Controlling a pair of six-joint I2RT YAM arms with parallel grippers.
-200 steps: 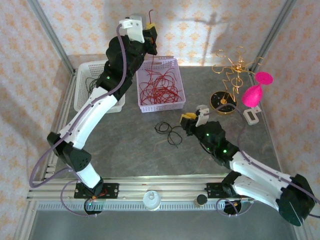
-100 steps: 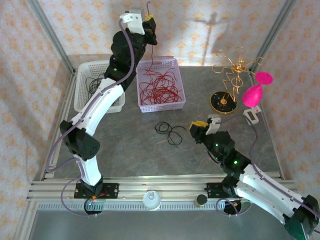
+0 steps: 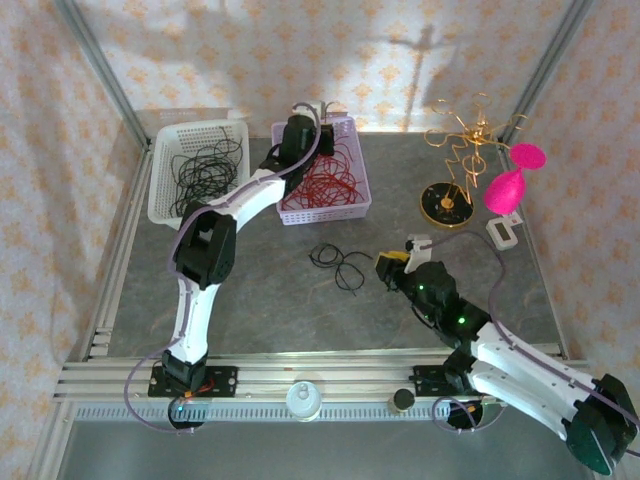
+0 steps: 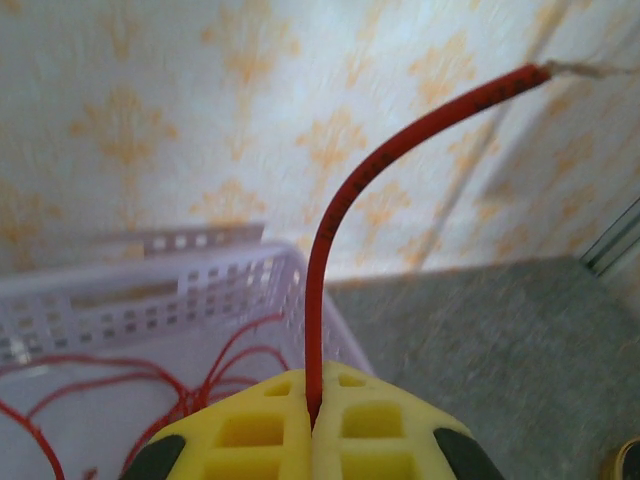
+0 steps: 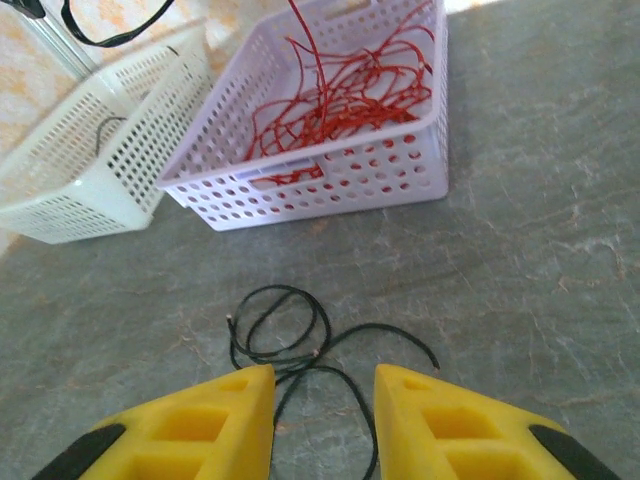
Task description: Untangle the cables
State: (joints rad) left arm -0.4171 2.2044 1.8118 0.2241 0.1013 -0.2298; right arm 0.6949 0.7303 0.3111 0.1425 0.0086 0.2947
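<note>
A red cable (image 4: pixel 335 215) rises from between the yellow fingers of my left gripper (image 4: pixel 312 415), which is shut on it. That gripper (image 3: pixel 318 110) hangs low over the back rim of the lilac basket (image 3: pixel 325 215), where more red cables (image 3: pixel 325 180) lie in a heap. Two or three black cables (image 3: pixel 338 262) lie looped together on the grey table. In the right wrist view these black cables (image 5: pixel 290 335) sit just ahead of my right gripper (image 5: pixel 323 400), one loop running between its open fingers. The right gripper (image 3: pixel 388 265) is just right of the loops.
A white basket (image 3: pixel 165 180) holding black cables (image 3: pixel 205 165) stands left of the lilac one. At the back right are a gold wire ornament (image 3: pixel 465 150), a pink object (image 3: pixel 508 185) and a small white block (image 3: pixel 502 232). Patterned walls close in the table.
My left arm has swung down from high above to the lilac basket's back rim, still holding the red cable. The right gripper has shifted slightly beside the black loops.
</note>
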